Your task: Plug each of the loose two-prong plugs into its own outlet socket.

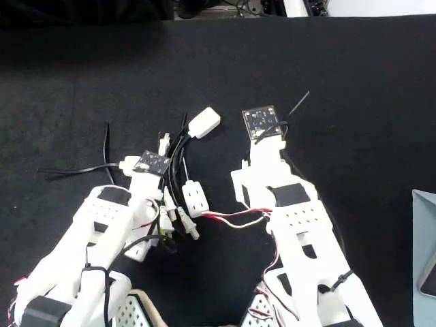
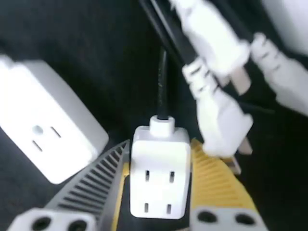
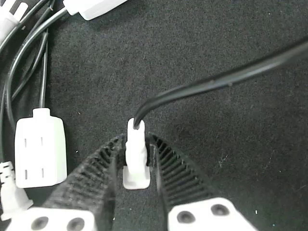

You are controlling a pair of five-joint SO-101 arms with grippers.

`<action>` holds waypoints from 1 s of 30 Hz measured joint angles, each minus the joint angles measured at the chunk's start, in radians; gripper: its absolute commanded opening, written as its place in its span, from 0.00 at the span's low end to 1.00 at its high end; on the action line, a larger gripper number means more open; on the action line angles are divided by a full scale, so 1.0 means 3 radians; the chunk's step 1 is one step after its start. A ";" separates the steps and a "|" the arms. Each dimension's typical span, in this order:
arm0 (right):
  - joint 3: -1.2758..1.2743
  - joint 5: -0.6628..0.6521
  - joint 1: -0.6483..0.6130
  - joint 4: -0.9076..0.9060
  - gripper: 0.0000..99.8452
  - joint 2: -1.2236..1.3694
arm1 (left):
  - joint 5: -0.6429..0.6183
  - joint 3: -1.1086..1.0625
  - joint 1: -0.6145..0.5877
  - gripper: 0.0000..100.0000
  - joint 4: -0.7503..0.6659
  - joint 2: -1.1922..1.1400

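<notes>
Left gripper (image 2: pixel 160 144) is closing on a white outlet socket (image 2: pixel 160 185) — black cord runs off its far end; loose plugs (image 2: pixel 221 120) are seen just beyond, a larger outlet block (image 2: pixel 45 130) beside. Right gripper (image 3: pixel 136 140) is clenched on a white plug (image 3: pixel 136 163) — black cord attached; a second socket (image 3: pixel 40 151) lies near, on the black table (image 1: pixel 354 82).

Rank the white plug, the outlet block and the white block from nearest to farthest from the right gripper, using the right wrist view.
1. white plug, clamped in the right gripper itself.
2. outlet block, lying off to one side of the gripper.
3. white block, farthest, well ahead of the gripper.
</notes>
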State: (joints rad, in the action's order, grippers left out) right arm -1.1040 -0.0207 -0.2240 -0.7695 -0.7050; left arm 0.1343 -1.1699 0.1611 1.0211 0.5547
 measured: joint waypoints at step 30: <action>0.0000 0.0000 0.0000 0.0000 0.01 0.0000 | 0.0706 0.0338 -0.0020 0.25 -0.0936 0.0000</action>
State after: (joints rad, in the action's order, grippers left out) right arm -1.1040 -0.0207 -0.2240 -0.7695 -0.7050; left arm 0.3460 -1.0687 0.1550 0.7403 0.5547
